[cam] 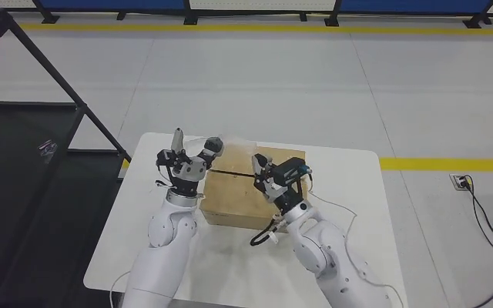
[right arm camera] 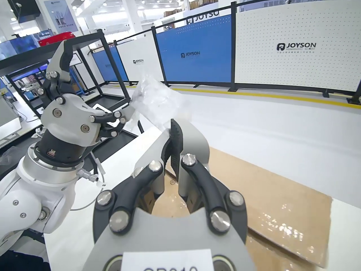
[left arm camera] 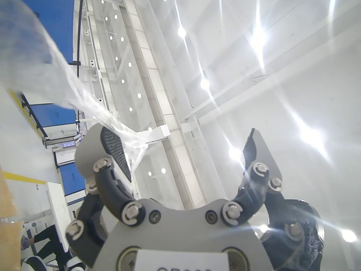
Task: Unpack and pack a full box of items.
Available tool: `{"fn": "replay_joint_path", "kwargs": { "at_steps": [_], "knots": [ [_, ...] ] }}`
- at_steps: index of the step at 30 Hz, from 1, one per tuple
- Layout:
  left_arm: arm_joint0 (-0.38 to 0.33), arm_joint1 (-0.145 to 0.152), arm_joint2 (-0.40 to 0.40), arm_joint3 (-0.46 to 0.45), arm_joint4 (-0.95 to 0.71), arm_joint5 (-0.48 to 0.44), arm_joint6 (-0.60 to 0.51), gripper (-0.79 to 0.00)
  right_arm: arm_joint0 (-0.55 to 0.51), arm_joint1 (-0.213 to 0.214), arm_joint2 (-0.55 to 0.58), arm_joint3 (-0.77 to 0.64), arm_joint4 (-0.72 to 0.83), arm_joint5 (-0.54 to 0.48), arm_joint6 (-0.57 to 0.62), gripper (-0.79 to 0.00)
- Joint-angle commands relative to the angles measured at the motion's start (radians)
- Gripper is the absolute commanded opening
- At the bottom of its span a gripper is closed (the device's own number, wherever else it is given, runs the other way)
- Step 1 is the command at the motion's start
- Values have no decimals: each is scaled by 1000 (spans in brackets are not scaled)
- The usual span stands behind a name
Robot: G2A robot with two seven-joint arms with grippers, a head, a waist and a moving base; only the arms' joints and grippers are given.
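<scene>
Over the table [cam: 127,239], top view: a cardboard box [cam: 231,199] lies near the middle, between the two arms.
Top view, left end effector [cam: 196,140]: raised beside the box's far left corner, fingers spread wide and pointing up.
Top view, right end effector [cam: 260,163]: held above the box top, near its far edge.
Top view, plastic bag [cam: 235,145]: clear and crumpled, hanging in the air over the box's far edge, between the two end effectors.
Left wrist view, left end effector [left arm camera: 177,136]: jaws wide apart, gripping nothing. A twisted end of the plastic bag [left arm camera: 31,57] drapes across one ribbed finger pad [left arm camera: 115,149], and the rest billows away from it.
Right wrist view, right end effector [right arm camera: 175,139]: fingers pressed together, pinching the lower edge of the plastic bag [right arm camera: 158,105], which stands up above the fingertips.
Right wrist view, left end effector [right arm camera: 96,85]: open, one finger upright, the other touching the bag's far corner.
Right wrist view, cardboard box [right arm camera: 268,198]: on the table, directly under the right end effector, with glossy tape on top.
</scene>
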Motion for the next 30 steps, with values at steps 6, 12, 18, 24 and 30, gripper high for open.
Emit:
{"fn": "replay_joint_path", "kwargs": {
  "at_steps": [6, 12, 18, 24, 30],
  "knots": [
    [15, 9, -29, 35, 41, 30, -7, 0, -25, 4, 48, -87, -16, 32, 28, -785],
    [40, 18, -56, 70, 24, 64, -37, 0, -30, 4, 76, -133, -3, 37, 56, -785],
    [75, 25, -92, 88, -75, 155, -94, 0, -24, 1, 89, -152, 11, 47, 71, -785],
    [94, 32, -112, 120, -119, 219, -131, 0, -8, -5, 86, -152, 24, 52, 85, -785],
    [121, 37, -114, 105, -156, 302, -199, 0, 8, -10, 79, -156, 26, 55, 98, -785]
  ]
}}
